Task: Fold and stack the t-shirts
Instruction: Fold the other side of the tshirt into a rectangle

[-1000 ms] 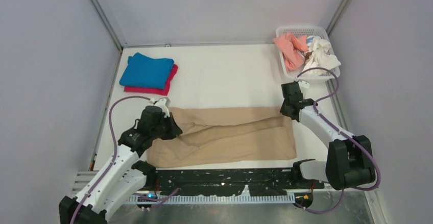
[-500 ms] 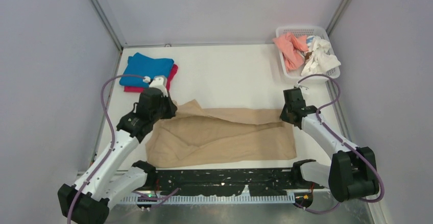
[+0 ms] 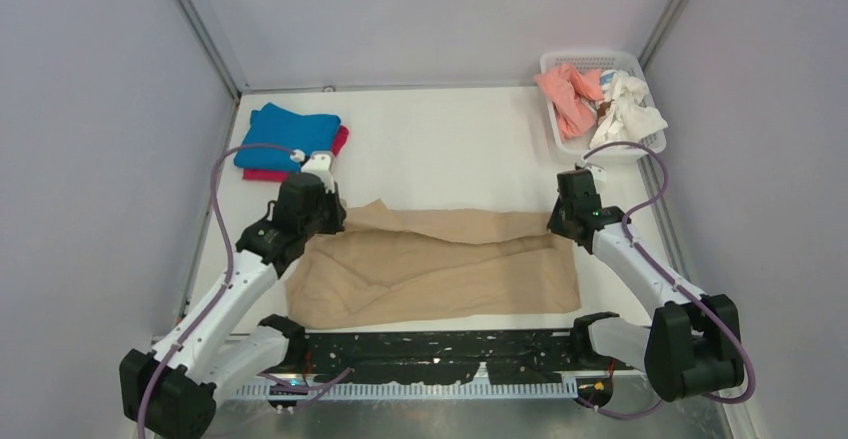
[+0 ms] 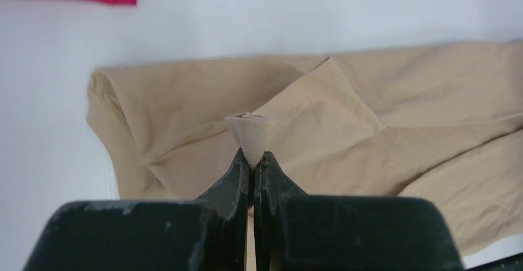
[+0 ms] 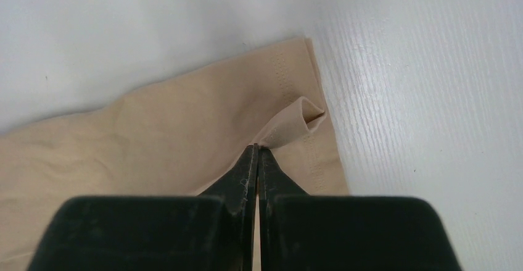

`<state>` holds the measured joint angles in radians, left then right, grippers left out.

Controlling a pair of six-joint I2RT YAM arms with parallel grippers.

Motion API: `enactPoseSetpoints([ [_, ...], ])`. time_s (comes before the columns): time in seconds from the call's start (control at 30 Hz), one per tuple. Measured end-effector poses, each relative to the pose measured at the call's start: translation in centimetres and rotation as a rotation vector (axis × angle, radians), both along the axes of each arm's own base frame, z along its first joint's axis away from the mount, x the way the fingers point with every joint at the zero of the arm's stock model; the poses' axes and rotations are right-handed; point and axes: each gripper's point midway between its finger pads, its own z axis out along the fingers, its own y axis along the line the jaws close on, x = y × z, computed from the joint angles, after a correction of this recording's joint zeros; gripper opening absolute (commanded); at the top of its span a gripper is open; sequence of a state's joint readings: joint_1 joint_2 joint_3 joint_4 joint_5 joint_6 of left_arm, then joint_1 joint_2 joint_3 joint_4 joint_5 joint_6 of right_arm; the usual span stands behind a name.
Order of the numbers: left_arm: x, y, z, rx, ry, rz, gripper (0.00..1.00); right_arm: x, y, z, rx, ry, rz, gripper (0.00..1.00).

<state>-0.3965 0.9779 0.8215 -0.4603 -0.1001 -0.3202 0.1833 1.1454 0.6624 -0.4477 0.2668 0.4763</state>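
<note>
Pinching the tan t-shirt (image 3: 440, 269) tight, the left gripper (image 4: 252, 157) and right gripper (image 5: 257, 152) now hold its edge, the left one farther back, spreading it for folding.

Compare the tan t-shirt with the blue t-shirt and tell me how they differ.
The tan t-shirt lies spread wide and rumpled near the arms; the blue t-shirt is folded compactly at the far left. The left gripper and right gripper each pinch the tan t-shirt; no gripper touches the blue t-shirt. The tan t-shirt rests on the table; the blue t-shirt sits on a magenta t-shirt. Both are plain cloth.
</note>
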Motion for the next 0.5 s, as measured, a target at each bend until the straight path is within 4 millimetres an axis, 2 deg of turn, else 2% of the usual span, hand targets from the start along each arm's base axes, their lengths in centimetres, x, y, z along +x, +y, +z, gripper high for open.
enactPoseSetpoints([
  [0.07, -2.0, 0.4, -2.4, -0.013, 0.043, 0.003, 0.00, -0.1, 0.2, -0.1, 0.006, 0.004, 0.009, 0.06],
  [0.23, -5.7, 1.0, -6.8, -0.080, 0.128, 0.035, 0.00, -0.4, 0.3, -0.7, 0.008, 0.024, 0.017, 0.07],
  [0.4, -7.9, 0.7, -9.9, -0.138, 0.212, 0.053, 0.00, -0.5, 0.2, -0.9, 0.005, 0.032, 0.017, 0.09],
  [0.5, -9.0, 0.5, -11.5, -0.164, 0.267, 0.064, 0.06, -0.6, 0.1, -1.2, -0.005, 0.045, 0.015, 0.10],
])
